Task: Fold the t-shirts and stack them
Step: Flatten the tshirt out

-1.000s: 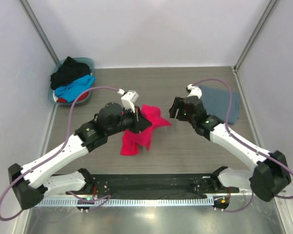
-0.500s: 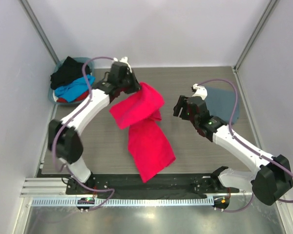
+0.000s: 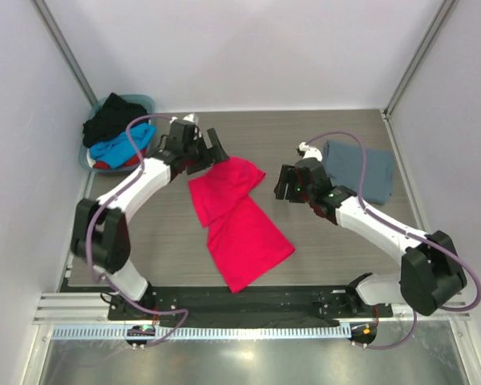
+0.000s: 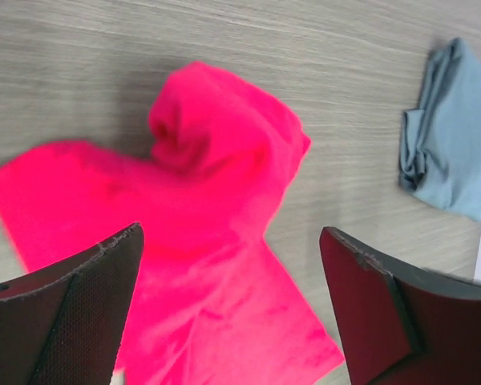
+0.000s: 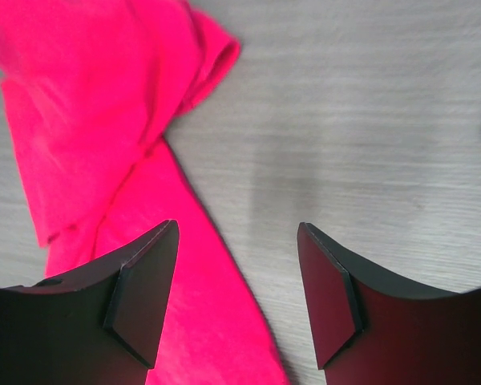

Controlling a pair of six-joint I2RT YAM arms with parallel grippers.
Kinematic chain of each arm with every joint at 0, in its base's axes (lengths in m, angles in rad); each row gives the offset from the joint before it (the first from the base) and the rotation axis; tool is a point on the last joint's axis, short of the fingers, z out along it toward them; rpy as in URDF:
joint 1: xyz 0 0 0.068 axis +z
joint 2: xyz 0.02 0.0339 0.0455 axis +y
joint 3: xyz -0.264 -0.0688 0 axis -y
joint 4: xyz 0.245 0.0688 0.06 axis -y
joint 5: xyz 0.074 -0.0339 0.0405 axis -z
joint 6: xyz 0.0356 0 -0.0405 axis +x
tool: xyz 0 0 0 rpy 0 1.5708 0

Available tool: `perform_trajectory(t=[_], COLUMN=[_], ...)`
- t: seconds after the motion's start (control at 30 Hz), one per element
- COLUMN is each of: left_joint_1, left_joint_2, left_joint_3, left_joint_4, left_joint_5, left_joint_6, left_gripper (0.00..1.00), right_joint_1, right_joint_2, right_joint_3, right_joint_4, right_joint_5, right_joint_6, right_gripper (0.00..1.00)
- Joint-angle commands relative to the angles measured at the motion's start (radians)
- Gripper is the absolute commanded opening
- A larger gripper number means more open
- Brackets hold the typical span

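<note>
I am hovering my left pincer (image 4: 231, 233) over, and my right pincer (image 5: 239, 226) beside, the rumpled red-pink t-shirt (image 3: 240, 216) on the surface (image 3: 345, 257), both open and empty; flattening its bunched top first is looking wise.

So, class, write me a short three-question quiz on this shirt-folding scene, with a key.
1. True or false: the left pincer grips the pink shirt.
2. Where is the grey shirt? A: under the pink shirt. B: apart from it on the table, at the right. C: hanging off the table's edge.
3. How many shirts lie on the table, outside the basket?
Key: 1 false, its jaws stand open and empty; 2 B; 3 two.
</note>
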Motion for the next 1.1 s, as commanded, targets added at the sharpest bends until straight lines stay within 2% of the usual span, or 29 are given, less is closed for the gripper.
perform_trajectory(t=[0.0, 0.1, 0.17, 0.2, 0.27, 0.3, 0.33, 0.37, 0.43, 0.47, 0.5, 0.53, 0.7, 0.77, 0.8, 0.83, 0.87, 0.9, 1.03, 1.07], left_joint_1=[-0.005, -0.007, -0.004, -0.004, -0.004, -0.004, -0.004, -0.007, -0.013, -0.022, -0.031, -0.051, -0.083, -0.094, -0.096, -0.096, -0.097, -0.097, -0.114, -0.122], left_joint_2=[-0.162, -0.291, -0.397, -0.432, -0.486, -0.533, -0.549, -0.554, -0.535, -0.523, -0.511, -0.49, -0.476, -0.466, -0.46, -0.454, -0.44, -0.431, -0.385, -0.373], left_joint_3=[-0.075, -0.209, -0.324, -0.357, -0.415, -0.488, -0.536, -0.556, -0.518, -0.498, -0.475, -0.475, -0.517, -0.53, -0.535, -0.54, -0.546, -0.547, -0.541, -0.535], left_joint_4=[0.053, 0.042, 0.046, 0.027, -0.035, 0.059, 0.153, 0.204, 0.127, 0.024, -0.016, -0.042, -0.061, -0.066, -0.07, -0.073, -0.073, -0.07, -0.072, -0.084], left_joint_5=[-0.101, -0.205, -0.309, -0.358, -0.476, -0.41, -0.317, -0.21, -0.179, -0.193, -0.248, -0.273, -0.255, -0.236, -0.227, -0.222, -0.215, -0.212, -0.218, -0.237], left_joint_6=[-0.019, -0.065, -0.093, -0.127, -0.287, -0.267, -0.189, -0.184, -0.172, -0.129, -0.106, -0.093, -0.067, -0.037, -0.005, 0.009, 0.022, 0.031, 0.051, 0.051], left_gripper=[0.92, 1.0, 1.0, 1.0, 1.0, 0.96, 0.95, 0.97, 0.82, 0.76, 0.65, 0.63, 0.64, 0.54, 0.82, 0.93, 0.91, 0.78, 0.7, 0.65], right_joint_1=[0.009, 0.029, 0.036, 0.039, 0.043, 0.043, 0.044, 0.044, 0.044, 0.044, 0.044, 0.044, 0.044, 0.044, 0.043, 0.044, 0.044, 0.044, 0.044, 0.044], right_joint_2=[0.031, 0.036, 0.034, 0.033, 0.034, 0.037, 0.042, 0.045, 0.051, 0.053, 0.053, 0.054, 0.047, 0.051, 0.053, 0.054, 0.054, 0.054, 0.048, 0.048], right_joint_3=[0.06, 0.072, 0.075, 0.075, 0.075, 0.075, 0.077, 0.077, 0.08, 0.08, 0.081, 0.083, 0.078, 0.08, 0.08, 0.081, 0.083, 0.084, 0.08, 0.08], right_joint_4=[0.008, -0.009, -0.012, -0.014, -0.012, -0.012, -0.014, -0.014, -0.014, -0.012, -0.014, -0.012, -0.014, -0.012, -0.012, -0.012, -0.014, -0.012, -0.012, -0.014], right_joint_5=[-0.072, -0.049, -0.034, -0.032, -0.033, -0.03, -0.029, -0.032, -0.039, -0.04, -0.044, -0.049, -0.038, -0.029, -0.032, -0.035, -0.046, -0.047, -0.041, -0.04], right_joint_6=[-0.025, -0.033, -0.042, -0.04, -0.044, -0.045, -0.044, -0.044, -0.044, -0.042, -0.04, -0.039, -0.04, -0.042, -0.042, -0.04, -0.039, -0.039, -0.039, -0.042], right_gripper=[0.67, 0.67, 0.67, 0.67, 0.67, 0.67, 0.67, 0.67, 0.67, 0.67, 0.67, 0.68, 0.68, 0.68, 0.68, 0.68, 0.68, 0.68, 0.68, 0.68])
